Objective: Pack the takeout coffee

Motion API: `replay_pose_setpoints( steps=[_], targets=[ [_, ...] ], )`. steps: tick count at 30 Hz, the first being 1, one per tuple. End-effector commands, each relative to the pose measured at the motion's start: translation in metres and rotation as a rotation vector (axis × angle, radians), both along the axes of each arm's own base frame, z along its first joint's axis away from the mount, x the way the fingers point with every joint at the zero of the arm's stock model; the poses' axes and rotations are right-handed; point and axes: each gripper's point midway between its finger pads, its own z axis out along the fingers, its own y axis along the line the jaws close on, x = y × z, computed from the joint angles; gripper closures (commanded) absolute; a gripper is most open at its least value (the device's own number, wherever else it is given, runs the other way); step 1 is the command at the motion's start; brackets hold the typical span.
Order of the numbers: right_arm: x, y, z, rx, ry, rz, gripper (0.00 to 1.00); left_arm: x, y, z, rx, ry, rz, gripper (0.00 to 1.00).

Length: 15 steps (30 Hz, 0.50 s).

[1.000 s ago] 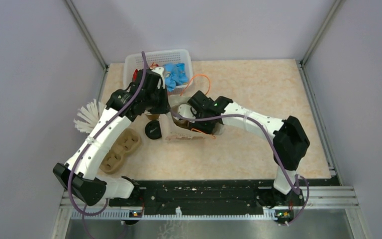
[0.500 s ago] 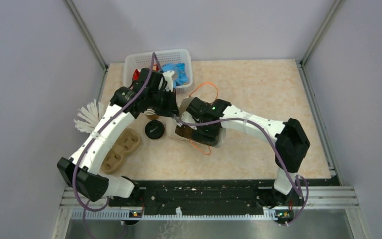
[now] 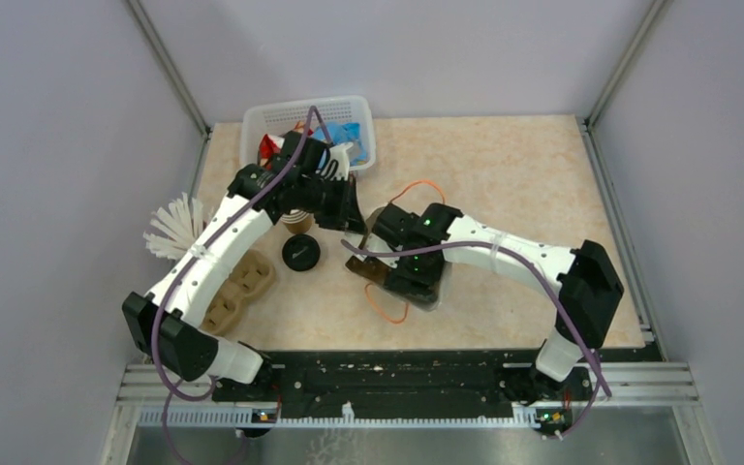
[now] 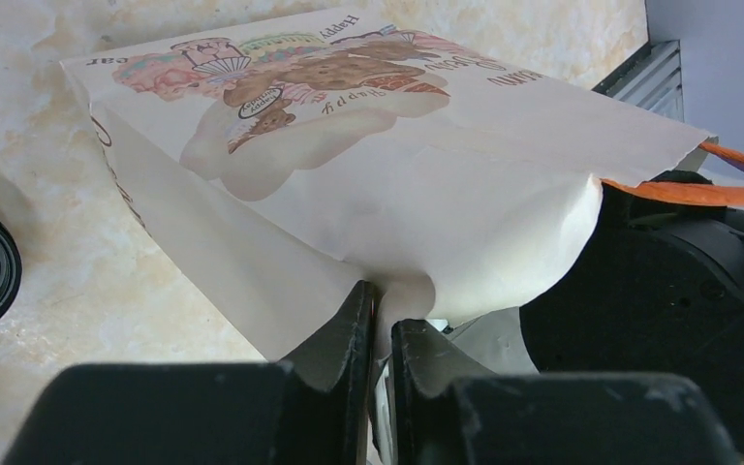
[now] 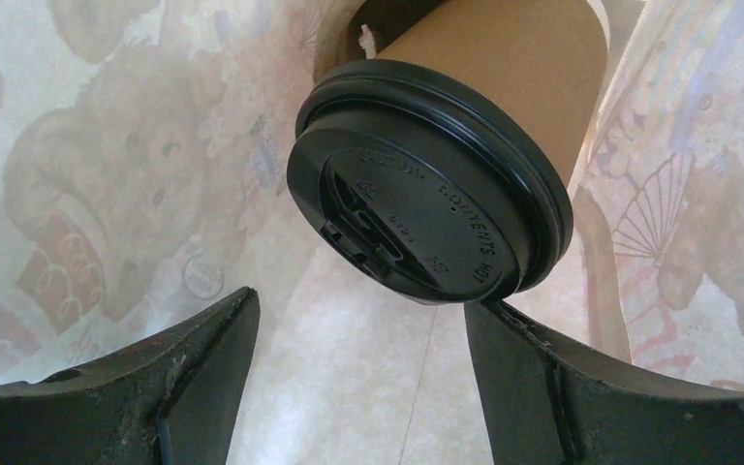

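The takeout coffee (image 5: 426, 194), a brown paper cup with a black lid, lies tilted inside a printed white paper bag (image 4: 397, 174), its lid facing the right wrist camera. My right gripper (image 5: 358, 329) is inside the bag, open, just behind the cup. The lid's rim touches the right fingertip (image 5: 504, 329). My left gripper (image 4: 381, 310) is shut on the bag's mouth edge. In the top view the left gripper (image 3: 353, 221) holds the bag (image 3: 426, 289) at mid-table and the bag hides the right fingers. Orange handles (image 4: 697, 192) hang from the bag.
A loose black lid (image 3: 301, 253) lies left of the bag, beside a stack of lidless cups (image 3: 297, 223). A pulp cup carrier (image 3: 234, 291) and white cutlery (image 3: 170, 228) lie at the left. A white basket (image 3: 252, 121) with items stands at the back left.
The bag, with my right gripper inside it, has moved right and toward the near edge. My left gripper has followed to the right, still pinching the bag's edge.
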Motion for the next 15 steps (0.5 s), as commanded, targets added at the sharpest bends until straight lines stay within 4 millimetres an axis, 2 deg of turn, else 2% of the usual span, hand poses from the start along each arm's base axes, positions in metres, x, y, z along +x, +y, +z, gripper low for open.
replay_pose_setpoints(
  steps=[1,6,8,13,15],
  targets=[
    [0.017,0.005,-0.004,0.038,-0.057,-0.006,0.23,0.015,-0.001,0.003,0.01,-0.009,0.062,0.84],
    [0.037,0.003,-0.004,0.032,-0.166,-0.008,0.25,0.018,0.001,0.0,0.029,-0.003,0.082,0.84],
    [0.043,0.003,-0.001,0.027,-0.196,-0.016,0.25,0.019,0.002,-0.002,0.042,0.007,0.086,0.8],
    [0.044,0.007,0.003,0.045,-0.193,-0.02,0.23,0.02,0.006,-0.007,0.068,0.011,0.097,0.74],
    [0.043,0.011,0.005,0.063,-0.184,-0.015,0.2,0.022,0.008,-0.006,0.082,0.004,0.107,0.67]
  ],
)
